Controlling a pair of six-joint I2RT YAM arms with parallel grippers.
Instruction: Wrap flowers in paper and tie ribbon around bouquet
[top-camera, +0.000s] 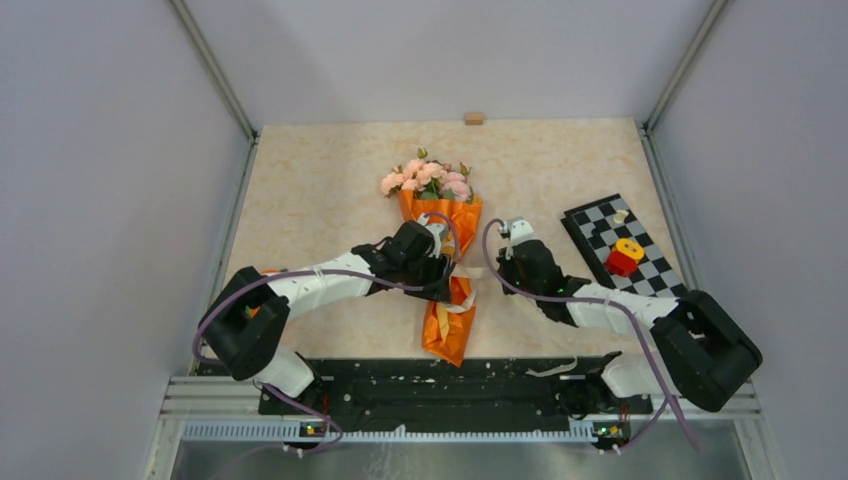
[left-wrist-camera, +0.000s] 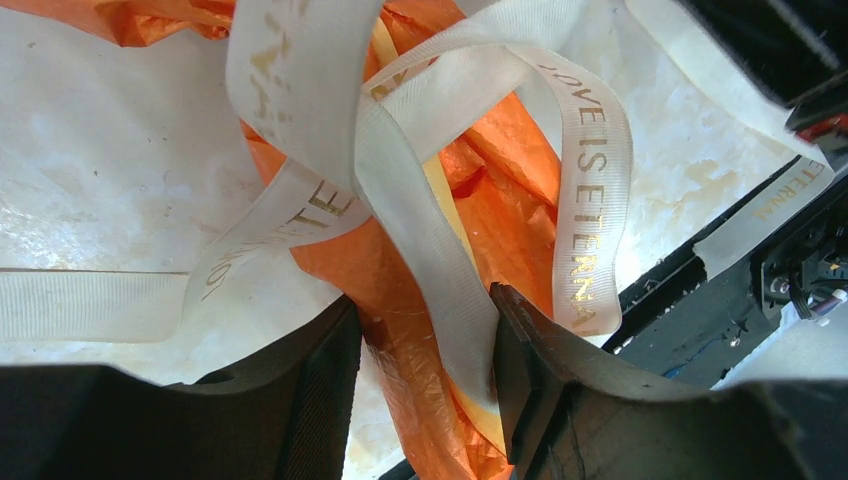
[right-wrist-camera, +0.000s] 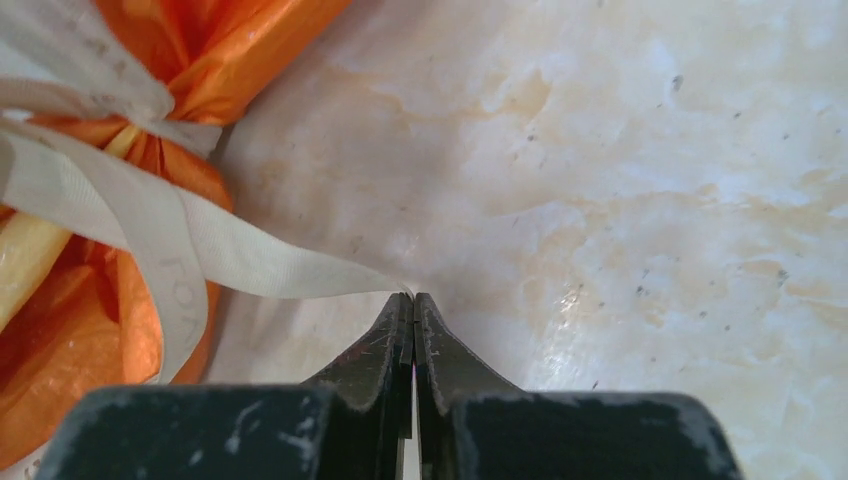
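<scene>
The bouquet lies on the table, its pink flowers (top-camera: 428, 178) at the far end and the orange paper (top-camera: 447, 330) cone pointing toward me. The cream ribbon (top-camera: 462, 300) is looped round its waist. My left gripper (top-camera: 440, 275) straddles that waist. In the left wrist view its jaws (left-wrist-camera: 425, 305) stand half open with the crinkled paper (left-wrist-camera: 510, 200) and one strand of ribbon (left-wrist-camera: 420, 230) between them. My right gripper (top-camera: 505, 262) sits just right of the bouquet. In the right wrist view it (right-wrist-camera: 412, 296) is shut on the ribbon (right-wrist-camera: 260, 265), which runs left to the paper (right-wrist-camera: 60, 350).
A black-and-white checkered mat (top-camera: 640, 262) lies at the right with a red and yellow object (top-camera: 625, 257) on it. A small wooden block (top-camera: 474, 118) sits at the far edge. A loose cream strip (top-camera: 553, 369) rests on the black base rail.
</scene>
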